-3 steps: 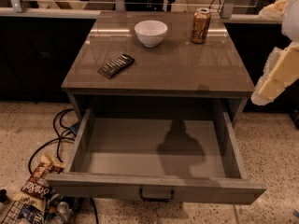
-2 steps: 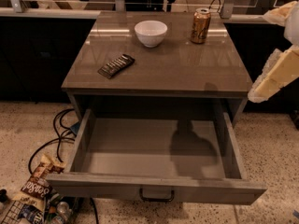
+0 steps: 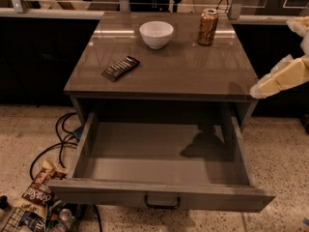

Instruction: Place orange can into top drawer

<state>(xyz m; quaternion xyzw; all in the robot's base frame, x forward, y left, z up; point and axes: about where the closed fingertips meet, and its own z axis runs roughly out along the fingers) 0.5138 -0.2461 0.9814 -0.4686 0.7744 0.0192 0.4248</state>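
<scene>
The orange can (image 3: 208,26) stands upright at the back right of the cabinet top, to the right of the white bowl (image 3: 156,34). The top drawer (image 3: 161,194) is pulled fully out below the top; its inside is bare apart from a shadow, and a dark handle (image 3: 162,203) sits on its front panel. My gripper (image 3: 260,90) is at the right edge of the view, beside the cabinet's front right corner. It is well in front of and to the right of the can, and it holds nothing that I can see.
A dark flat packet (image 3: 120,67) lies on the left part of the top. Black cables (image 3: 60,139) and snack bags (image 3: 36,197) lie on the floor by the drawer's left front corner. A dark counter with railings runs behind the cabinet.
My gripper has shifted slightly left at the right edge. The can, bowl, packet and drawer have not moved.
</scene>
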